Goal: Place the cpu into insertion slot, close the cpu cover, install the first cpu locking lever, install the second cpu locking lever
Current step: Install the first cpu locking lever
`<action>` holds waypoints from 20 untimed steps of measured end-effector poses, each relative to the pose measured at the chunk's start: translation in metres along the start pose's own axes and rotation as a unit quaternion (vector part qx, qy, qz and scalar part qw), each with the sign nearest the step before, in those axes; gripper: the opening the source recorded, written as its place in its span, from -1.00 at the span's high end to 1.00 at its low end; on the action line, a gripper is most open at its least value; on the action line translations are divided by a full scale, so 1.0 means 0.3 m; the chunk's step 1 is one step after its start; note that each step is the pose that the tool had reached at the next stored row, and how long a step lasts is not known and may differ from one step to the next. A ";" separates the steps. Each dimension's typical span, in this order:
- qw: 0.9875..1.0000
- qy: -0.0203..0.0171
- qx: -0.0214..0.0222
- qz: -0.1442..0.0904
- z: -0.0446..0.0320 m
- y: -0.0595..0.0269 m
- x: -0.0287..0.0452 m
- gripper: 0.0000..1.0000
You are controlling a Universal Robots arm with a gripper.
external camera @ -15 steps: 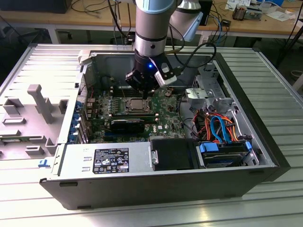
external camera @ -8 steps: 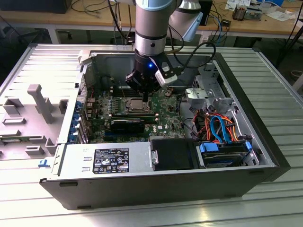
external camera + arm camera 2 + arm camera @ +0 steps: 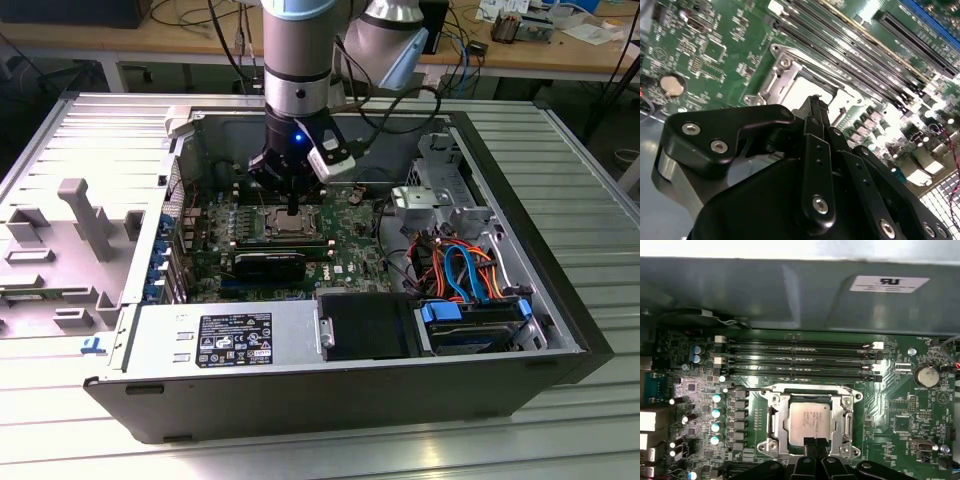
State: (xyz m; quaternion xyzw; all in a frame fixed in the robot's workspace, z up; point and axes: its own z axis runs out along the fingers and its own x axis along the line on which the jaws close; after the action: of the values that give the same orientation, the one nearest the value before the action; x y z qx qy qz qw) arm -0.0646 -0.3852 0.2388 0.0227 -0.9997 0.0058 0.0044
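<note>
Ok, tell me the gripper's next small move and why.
Probably press down a little on the cpu cover. In the first wrist view the cpu already sits in the insertion slot with the cover's frame around it, and the gripper sits at the frame's near edge.

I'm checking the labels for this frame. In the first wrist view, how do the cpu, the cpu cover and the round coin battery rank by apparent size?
Largest to smallest, as they look in the first wrist view:
1. cpu cover, the frame around the chip
2. cpu, its lower edge hidden by the gripper
3. coin battery, clearly smallest
</note>
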 end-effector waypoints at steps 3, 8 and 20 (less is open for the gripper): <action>1.000 -0.003 0.000 0.000 0.000 0.002 0.034 0.79; 1.000 -0.005 0.000 0.000 0.001 0.005 0.108 0.79; 1.000 -0.009 -0.003 0.000 -0.056 0.007 0.163 0.79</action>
State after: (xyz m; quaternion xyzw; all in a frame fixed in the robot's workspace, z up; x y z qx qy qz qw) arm -0.1133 -0.3852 0.2560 0.0228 -0.9997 0.0023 -0.0044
